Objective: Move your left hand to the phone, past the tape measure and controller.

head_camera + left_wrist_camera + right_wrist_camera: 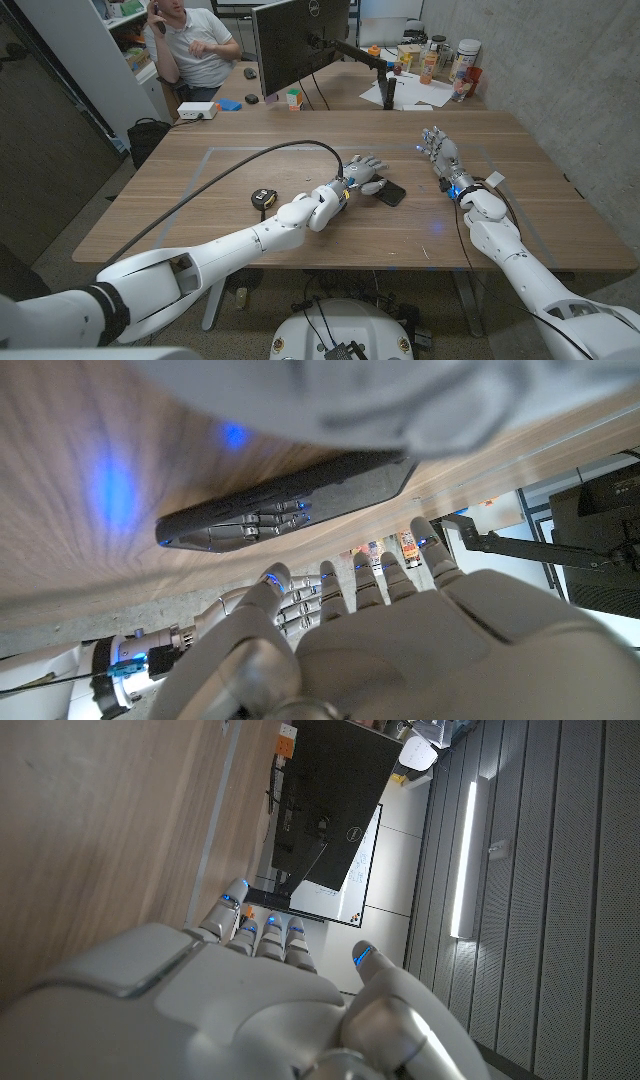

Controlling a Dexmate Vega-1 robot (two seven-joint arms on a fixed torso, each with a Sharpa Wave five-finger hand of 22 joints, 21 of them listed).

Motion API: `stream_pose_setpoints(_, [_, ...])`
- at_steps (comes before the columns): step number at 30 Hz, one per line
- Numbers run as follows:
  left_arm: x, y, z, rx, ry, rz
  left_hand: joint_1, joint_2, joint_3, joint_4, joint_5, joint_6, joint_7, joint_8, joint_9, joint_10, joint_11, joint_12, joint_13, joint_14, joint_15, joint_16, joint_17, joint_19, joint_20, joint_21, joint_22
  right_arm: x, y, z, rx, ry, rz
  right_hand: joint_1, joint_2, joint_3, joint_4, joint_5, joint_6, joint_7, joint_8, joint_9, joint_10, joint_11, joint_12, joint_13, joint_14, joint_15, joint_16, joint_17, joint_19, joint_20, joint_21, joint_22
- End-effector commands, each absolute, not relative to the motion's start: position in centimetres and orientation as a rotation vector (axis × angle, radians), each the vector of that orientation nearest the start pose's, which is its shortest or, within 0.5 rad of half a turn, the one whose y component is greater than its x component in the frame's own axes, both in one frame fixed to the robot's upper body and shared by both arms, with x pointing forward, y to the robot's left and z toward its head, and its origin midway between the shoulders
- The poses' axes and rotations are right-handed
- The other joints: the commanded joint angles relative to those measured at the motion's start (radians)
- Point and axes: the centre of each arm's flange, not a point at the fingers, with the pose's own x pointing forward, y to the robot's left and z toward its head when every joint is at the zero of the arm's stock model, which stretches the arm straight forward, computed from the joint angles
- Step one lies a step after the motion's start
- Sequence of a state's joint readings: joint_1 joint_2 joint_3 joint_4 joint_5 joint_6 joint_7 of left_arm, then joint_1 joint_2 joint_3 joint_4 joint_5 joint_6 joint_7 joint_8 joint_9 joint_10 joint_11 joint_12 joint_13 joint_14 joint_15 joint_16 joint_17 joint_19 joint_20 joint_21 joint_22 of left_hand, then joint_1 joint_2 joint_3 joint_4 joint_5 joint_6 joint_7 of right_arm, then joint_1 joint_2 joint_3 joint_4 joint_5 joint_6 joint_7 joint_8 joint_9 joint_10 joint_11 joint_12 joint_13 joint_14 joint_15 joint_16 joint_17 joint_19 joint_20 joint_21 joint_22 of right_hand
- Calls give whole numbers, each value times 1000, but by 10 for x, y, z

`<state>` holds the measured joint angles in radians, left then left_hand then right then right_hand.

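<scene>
My left hand (pixel 362 172) reaches out over the middle of the table, fingers spread and holding nothing. A black phone (pixel 391 192) lies flat just to its right, close to the fingertips. In the left wrist view the phone (pixel 290 500) lies just ahead of my left hand (pixel 400 650) and mirrors its fingers. A blurred grey rounded shape (pixel 350 400), part of my own body, sits close to the camera. The black and yellow tape measure (pixel 262 198) lies behind the hand, beside the forearm. My right hand (pixel 440 150) stands at the table's right, fingers apart and empty, and appears again (pixel 230 1010).
A black cable (pixel 230 165) arcs across the table to my left wrist. Behind the table stand a monitor (pixel 298 35) on an arm, a desk with bottles (pixel 440 60) and a seated person (pixel 190 40). My right forearm (pixel 130 660) lies beyond the phone.
</scene>
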<state>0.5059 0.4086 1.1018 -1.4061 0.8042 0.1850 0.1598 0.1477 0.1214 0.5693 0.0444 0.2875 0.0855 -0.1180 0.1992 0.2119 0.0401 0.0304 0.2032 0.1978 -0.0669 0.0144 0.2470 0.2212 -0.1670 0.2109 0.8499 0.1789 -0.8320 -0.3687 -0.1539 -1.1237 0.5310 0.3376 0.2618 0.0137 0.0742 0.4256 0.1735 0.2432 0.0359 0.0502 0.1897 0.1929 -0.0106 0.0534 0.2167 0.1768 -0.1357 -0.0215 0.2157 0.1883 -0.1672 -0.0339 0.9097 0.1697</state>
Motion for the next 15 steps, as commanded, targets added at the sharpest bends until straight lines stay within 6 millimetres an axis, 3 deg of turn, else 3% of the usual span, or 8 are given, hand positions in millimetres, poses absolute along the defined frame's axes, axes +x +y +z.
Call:
stream_pose_setpoints(1, [631, -3, -51, 1568, -868, -234, -15, 1, -2, 12, -4, -6, -1, 3, 4, -7, -2, 5, 5, -5, -2, -1, 6, -23, 0, -3, 6, 666, -326, -41, 56, -620, 224, 2, 111, -2, 0, 5, 9, 1, 2, 2, 1, 4, 0, 3, 0, 5, 3, 2, -50, -35, -2, 4])
stream_pose_setpoints(15, [631, -8, -51, 1548, -873, -274, -30, 6, -12, 28, -3, -8, 1, 4, 5, -5, 1, 8, 6, -7, -1, -1, 9, -14, -1, -5, 5, 667, -327, -41, 54, -621, 225, 1, 110, -4, 0, 5, 10, 2, 1, 2, 4, 8, 0, 3, 1, 6, 3, 2, -49, -34, -6, 4])
